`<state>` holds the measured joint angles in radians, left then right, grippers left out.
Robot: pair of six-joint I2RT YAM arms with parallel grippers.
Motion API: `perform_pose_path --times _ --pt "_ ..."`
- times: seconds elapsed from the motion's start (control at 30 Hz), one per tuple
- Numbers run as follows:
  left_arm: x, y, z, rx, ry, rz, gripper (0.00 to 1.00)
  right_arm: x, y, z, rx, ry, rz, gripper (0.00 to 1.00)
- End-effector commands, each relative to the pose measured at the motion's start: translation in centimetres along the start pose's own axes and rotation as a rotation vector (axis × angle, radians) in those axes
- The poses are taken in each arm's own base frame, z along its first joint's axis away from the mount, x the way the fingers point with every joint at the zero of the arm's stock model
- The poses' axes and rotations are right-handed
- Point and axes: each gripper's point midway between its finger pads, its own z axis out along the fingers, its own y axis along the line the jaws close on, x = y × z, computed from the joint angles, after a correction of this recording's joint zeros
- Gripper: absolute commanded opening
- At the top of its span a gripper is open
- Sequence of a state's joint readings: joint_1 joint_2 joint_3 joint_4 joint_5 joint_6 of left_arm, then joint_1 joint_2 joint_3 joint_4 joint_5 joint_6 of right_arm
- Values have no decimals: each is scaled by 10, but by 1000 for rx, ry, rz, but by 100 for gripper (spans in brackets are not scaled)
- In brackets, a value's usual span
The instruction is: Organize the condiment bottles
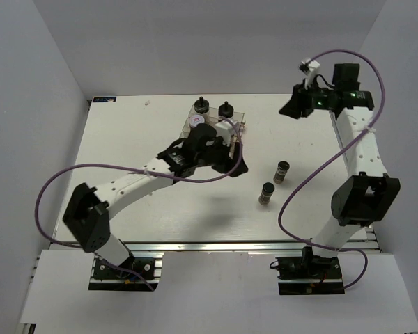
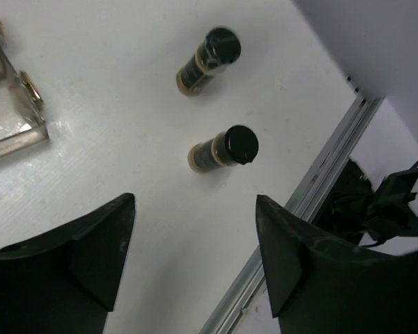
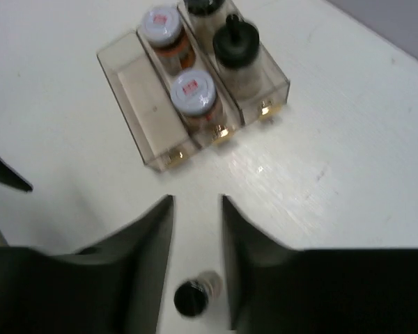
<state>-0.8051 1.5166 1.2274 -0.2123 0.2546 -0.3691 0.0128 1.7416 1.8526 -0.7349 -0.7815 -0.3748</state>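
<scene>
Left tool hangs spread wide, empty, near two slim shakers on the bench, four o'clock from the rack; right tool narrowly parted, empty. Best to centre one shaker between its fingers before squeezing.

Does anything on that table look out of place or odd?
Yes: two slim dark shakers sit loose on the table, away from the clear rack. The white-lidded jars and black-capped bottles are lined up in it, and one row is bare. Nothing looks spilled or broken.
</scene>
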Motion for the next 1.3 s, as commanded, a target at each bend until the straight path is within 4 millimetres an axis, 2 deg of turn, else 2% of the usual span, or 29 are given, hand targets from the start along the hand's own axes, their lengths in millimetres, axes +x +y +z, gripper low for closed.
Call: perform_pose_path --times 0.0,0.03,0.07,0.1,0.13,0.17,0.2,0.23,0.27,0.33,0.37,0.43,0.47,0.5,0.67,0.77,0.83,1.03,1.27 --pt "-8 -23 16 1 23 42 81 48 16 -9 -90 68 117 44" --pt "6 -23 33 -21 70 47 83 52 18 -18 -64 77 127 50" --pt "17 -21 39 -49 119 48 85 68 20 -19 -58 103 167 56" --pt "1 -29 44 -60 99 56 87 74 21 -22 -45 110 185 58" --pt "19 -26 62 -103 153 60 87 70 20 -29 -10 88 169 58" --pt "28 -25 65 -135 204 60 88 73 21 -32 4 84 176 59" --pt "30 -26 70 -151 217 65 89 84 22 -32 19 97 215 59" --pt "18 -40 75 -139 196 76 89 82 21 -38 57 88 208 59" --pt "30 -37 84 -162 231 81 90 83 20 -40 70 81 210 60" --pt "24 -55 91 -133 220 99 91 87 22 -44 86 81 223 60" --pt "28 -48 98 -173 226 108 91 88 21 -46 94 83 224 60" --pt "33 -53 102 -181 240 118 91 88 19 -51 122 86 221 60" --pt "28 -56 104 -188 231 119 91 88 17 -53 134 86 223 61" --pt "36 -50 108 -215 251 124 91 88 15 -55 145 84 223 61" --pt "48 -53 116 -237 268 136 89 93 2 -64 198 79 266 62" --pt "63 -55 121 -257 296 164 87 96 -3 -67 206 75 284 62" --pt "73 -48 127 -287 319 172 86 97 -3 -66 203 74 291 62" --pt "75 -48 136 -314 306 187 82 98 -3 -65 197 72 289 61" --pt "80 -44 137 -347 311 206 74 100 -5 -63 195 78 307 62"
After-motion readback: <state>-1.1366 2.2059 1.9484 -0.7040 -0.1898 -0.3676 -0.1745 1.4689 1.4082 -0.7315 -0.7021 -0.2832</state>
